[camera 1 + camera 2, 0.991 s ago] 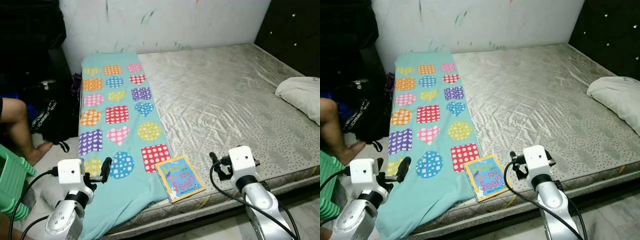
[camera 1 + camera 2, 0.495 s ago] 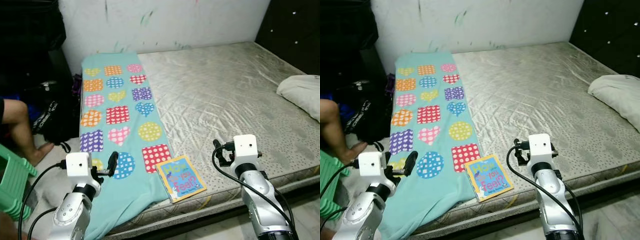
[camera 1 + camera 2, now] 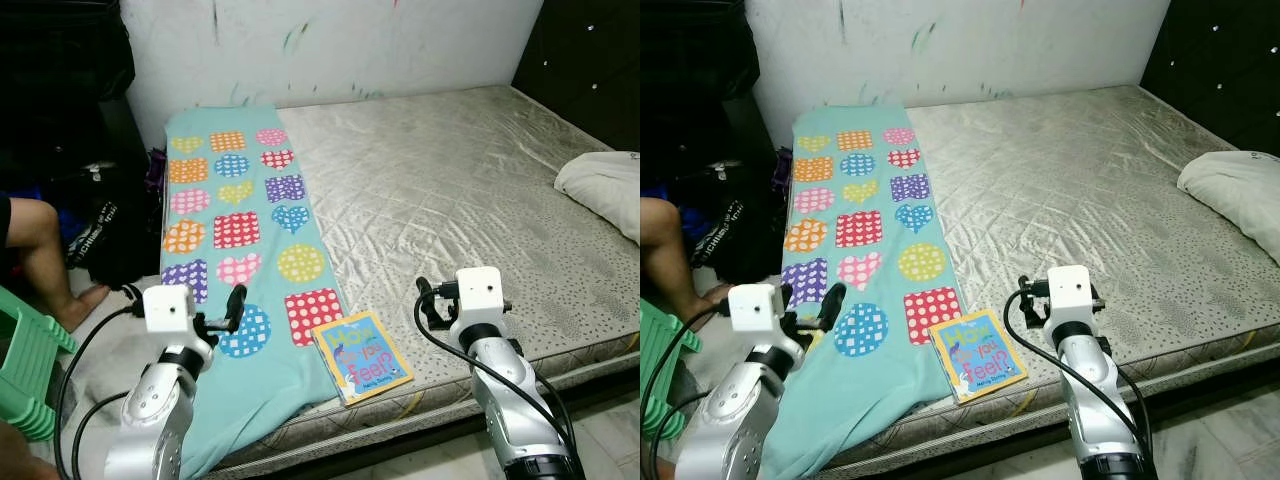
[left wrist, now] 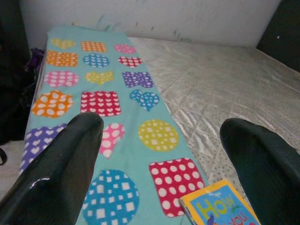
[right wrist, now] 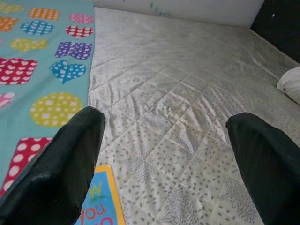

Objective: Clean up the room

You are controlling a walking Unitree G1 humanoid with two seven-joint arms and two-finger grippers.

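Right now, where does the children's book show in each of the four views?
Left eye view: book at the mattress's near edge, between the two arms.
Right eye view: book, same spot.
Left wrist view: its top corner at the frame's edge.
Right wrist view: a corner.
Shared landmark: the teal patterned blanket beside it.

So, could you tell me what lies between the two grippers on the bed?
In the left eye view, the picture book lies between the left gripper and right gripper, beside the blanket's edge.
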